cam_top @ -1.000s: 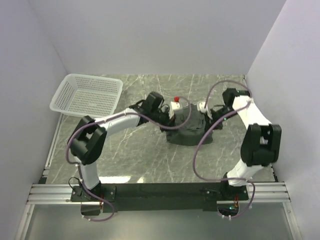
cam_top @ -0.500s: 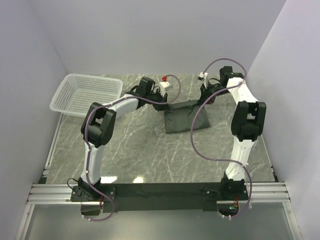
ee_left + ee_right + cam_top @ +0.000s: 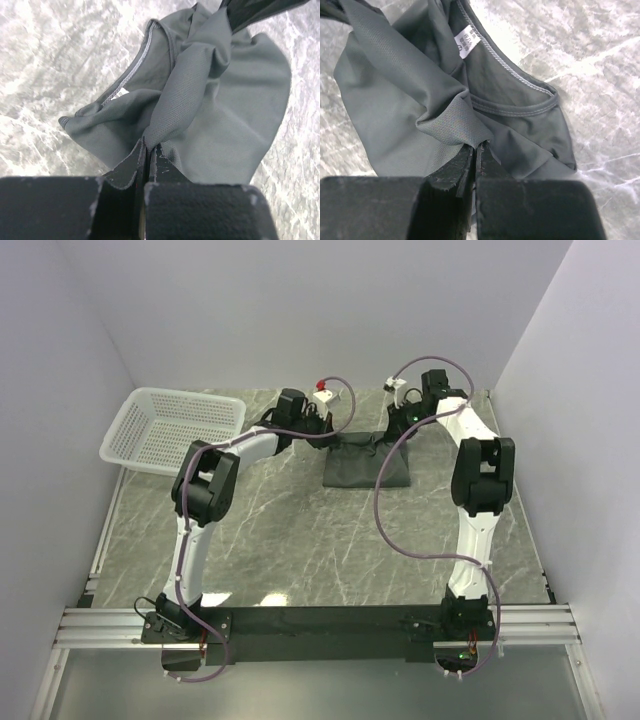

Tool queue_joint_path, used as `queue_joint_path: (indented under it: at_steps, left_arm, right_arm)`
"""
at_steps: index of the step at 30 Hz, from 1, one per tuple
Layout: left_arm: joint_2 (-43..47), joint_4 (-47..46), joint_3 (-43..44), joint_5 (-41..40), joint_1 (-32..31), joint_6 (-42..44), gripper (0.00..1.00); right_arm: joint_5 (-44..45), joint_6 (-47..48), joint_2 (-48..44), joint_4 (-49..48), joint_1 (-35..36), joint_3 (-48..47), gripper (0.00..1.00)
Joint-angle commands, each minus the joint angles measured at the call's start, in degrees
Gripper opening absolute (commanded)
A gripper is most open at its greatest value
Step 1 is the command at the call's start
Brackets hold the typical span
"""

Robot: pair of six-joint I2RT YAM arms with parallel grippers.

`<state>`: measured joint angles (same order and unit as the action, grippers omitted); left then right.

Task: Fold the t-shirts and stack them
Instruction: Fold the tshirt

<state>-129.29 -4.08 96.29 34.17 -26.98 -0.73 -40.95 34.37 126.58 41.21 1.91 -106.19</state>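
**Holding the t-shirt by both hands at the far middle of the worktop**

Pinching a bunched fold of the dark grey-green cloth with the left hand, clamped narrow on the fabric with no gap showing. Gripping another fold the same way with the right hand, closed tight onto the cloth just beside the round neck opening and near the white label. Spreading the far edge of the t-shirt between the two hands and letting the rest drape down onto the marble-patterned worktop. Leaving the white mesh basket well apart at the far left corner.
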Motion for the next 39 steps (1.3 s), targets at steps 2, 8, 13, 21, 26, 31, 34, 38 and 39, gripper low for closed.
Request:
queue_joint_path:
  at_steps: [2,8,13,21,26,31,34,38,39]
  left_arm:
    - [0.53,-3.92,2.86,0.36,-0.09,-0.41,0.01]
    - [5.97,-4.80,-3.72,3.70,-0.35,4.24,0.01]
    - [15.01,-2.70,-11.64,5.46,-1.58,9.33,0.00]
    - [26.54,5.29,-25.00,5.38,-8.78,15.85,0.01]
    - [32.26,8.29,-31.77,3.36,-14.40,16.11,0.01]
    - [36.47,8.21,-38.96,0.29,-21.00,11.91,0.01]
    - [39.02,6.28,-42.67,-1.21,-23.55,9.01,0.00]
    - [39.47,7.68,-44.87,-2.09,-27.23,6.36,0.00]
    - [39.38,8.20,-45.05,-2.44,-27.94,5.84,0.01]
  right_arm:
    - [0.88,-3.17,-1.51,-3.42,0.28,-1.66,0.00]
    - [-3.61,2.35,-8.36,-1.49,0.28,4.32,0.00]
    - [-7.30,11.05,-16.96,4.83,0.02,12.38,0.00]
    - [-8.09,33.90,-28.83,20.37,-0.07,26.55,0.00]
    - [-5.73,47.08,-35.43,26.11,0.11,38.24,0.00]
    - [-1.51,54.12,-43.43,29.18,0.02,48.07,0.00]
    - [2.18,56.33,-48.35,27.96,0.11,53.34,0.00]
    - [4.91,60.45,-52.84,28.83,0.20,58.02,0.00]
    - [5.35,61.16,-54.15,30.32,0.11,58.72,0.00]
